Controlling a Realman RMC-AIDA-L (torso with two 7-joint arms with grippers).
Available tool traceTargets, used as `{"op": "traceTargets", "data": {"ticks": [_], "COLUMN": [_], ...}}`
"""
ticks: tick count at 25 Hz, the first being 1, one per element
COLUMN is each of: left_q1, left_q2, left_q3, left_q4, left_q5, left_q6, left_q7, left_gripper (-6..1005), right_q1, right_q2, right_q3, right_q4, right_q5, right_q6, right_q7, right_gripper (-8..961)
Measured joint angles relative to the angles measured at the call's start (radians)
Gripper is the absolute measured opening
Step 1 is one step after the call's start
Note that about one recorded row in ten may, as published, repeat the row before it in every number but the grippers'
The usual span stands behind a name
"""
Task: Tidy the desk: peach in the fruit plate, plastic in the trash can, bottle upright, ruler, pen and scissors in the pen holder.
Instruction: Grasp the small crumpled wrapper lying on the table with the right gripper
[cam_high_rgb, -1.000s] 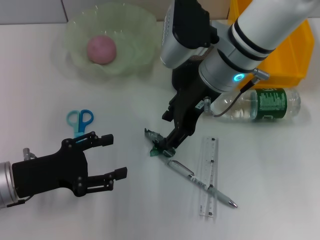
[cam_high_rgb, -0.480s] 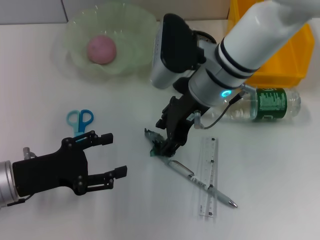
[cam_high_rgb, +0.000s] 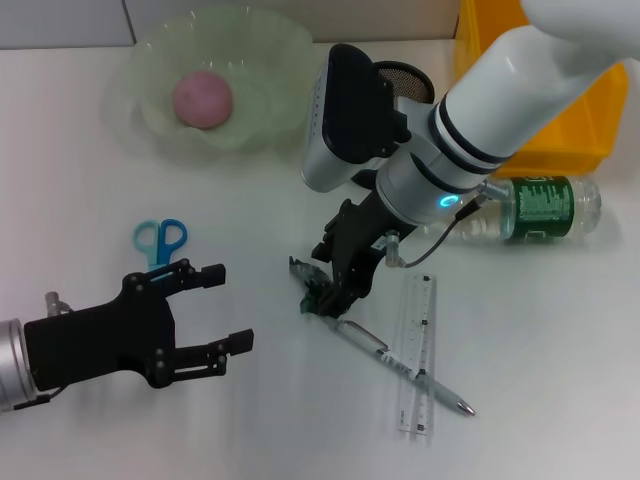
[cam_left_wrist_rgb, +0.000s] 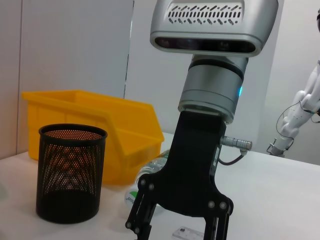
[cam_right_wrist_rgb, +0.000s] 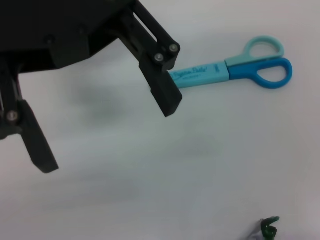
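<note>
Right tool (cam_high_rgb: 335, 290) tips around plastic (cam_high_rgb: 308, 287)

Robot lab or test room staged as an office desk. Plain white tabletop (cam_high_rgb: 560, 330), bare white wall panels (cam_left_wrist_rgb: 75, 45) behind. A second white robot arm (cam_left_wrist_rgb: 300, 107) stands far off in the left wrist view. Props: yellow plastic storage bin (cam_left_wrist_rgb: 112, 125), black wire-mesh pen holder (cam_left_wrist_rgb: 70, 172), clear plastic ruler (cam_high_rgb: 418, 355), blue-handled scissors (cam_right_wrist_rgb: 235, 70).
</note>
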Motion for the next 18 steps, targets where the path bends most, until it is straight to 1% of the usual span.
{"op": "traceTargets", "data": {"ticks": [18], "left_q1": [0.000], "left_q2": [-0.002], "left_q3": [0.000], "left_q4": [-0.001], "left_q5": [-0.001], "left_q6": [-0.001], "left_q7": [0.008], "left_gripper": [846], "right_q1": [-0.008], "right_q2": [0.000], "right_q3": [-0.003], "right_q4": [0.003], "right_q5": [0.003], "right_q6": [0.011], "right_q7": [0.000], "right_gripper": [734]}}
